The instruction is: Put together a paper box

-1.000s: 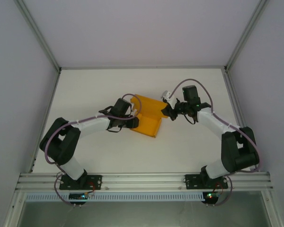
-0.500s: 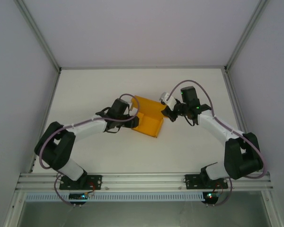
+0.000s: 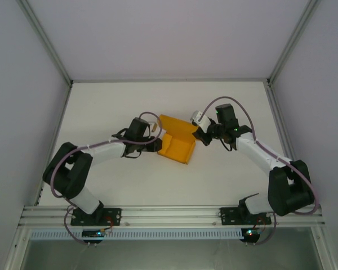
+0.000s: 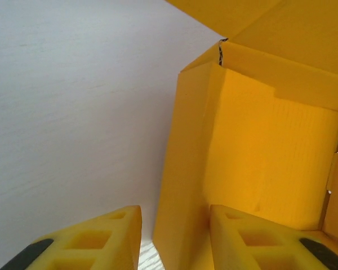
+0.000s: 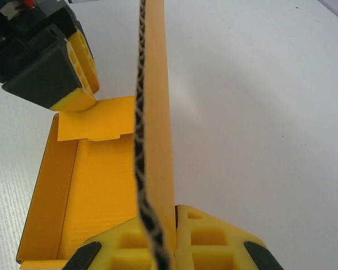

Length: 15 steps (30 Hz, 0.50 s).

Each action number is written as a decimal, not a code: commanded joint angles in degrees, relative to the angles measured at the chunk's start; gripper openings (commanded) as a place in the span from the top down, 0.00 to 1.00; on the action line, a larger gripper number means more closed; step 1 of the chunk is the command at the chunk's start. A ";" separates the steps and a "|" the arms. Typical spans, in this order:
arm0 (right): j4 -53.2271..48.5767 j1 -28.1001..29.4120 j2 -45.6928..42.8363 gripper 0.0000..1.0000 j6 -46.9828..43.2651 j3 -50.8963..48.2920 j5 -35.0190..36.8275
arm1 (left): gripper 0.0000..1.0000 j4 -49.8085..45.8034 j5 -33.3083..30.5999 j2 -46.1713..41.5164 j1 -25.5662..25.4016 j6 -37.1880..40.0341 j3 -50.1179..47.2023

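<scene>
Top view: a white table [image 3: 225, 101] seen from above, my two arms reaching in from the near edge. The orange-yellow box [image 3: 177, 147] sits near the middle of the table, half built, open on top, with one panel raised along its far side. My left gripper [image 3: 158, 142] is at the box's left edge. My right gripper [image 3: 198, 134] is at the raised panel's right end.

Left wrist view: my left gripper [image 4: 173, 212] points down over the box's side wall. The upright wall of the box [image 4: 270, 152] stands between my two yellow pads. The jaws are parted, not clamped: a sliver of table [image 4: 73, 101] shows between one pad and the card. The other pad sits inside the box, just beside the wall.

Right wrist view: my right gripper [image 5: 158, 223] is clenched on the raised panel, seen edge-on and running straight away from me. To its left lies the open tray of the box [image 5: 101, 185]. At the tray's far end, one left pad [image 5: 83, 67] touches a small flap.
</scene>
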 commanded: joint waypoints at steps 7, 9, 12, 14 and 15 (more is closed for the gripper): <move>0.66 0.40 -1.11 1.00 -0.93 -0.64 -1.53 | 0.68 5.42 3.35 4.52 0.42 0.77 2.47; 0.90 0.39 -0.98 1.00 -0.85 -0.64 -1.64 | 0.69 4.20 2.95 5.72 0.30 1.23 3.07; 0.97 0.41 -1.02 1.00 -0.85 -0.48 -2.34 | 0.73 1.48 -1.20 7.33 -0.46 2.51 3.73; 0.96 0.43 -0.97 1.00 -0.82 -0.31 -2.14 | 0.76 -1.32 -7.47 8.40 -1.76 3.39 4.62; 0.82 0.48 -0.92 1.00 -0.85 -0.17 -2.43 | 0.78 -2.43 -10.15 9.09 -2.54 3.98 5.32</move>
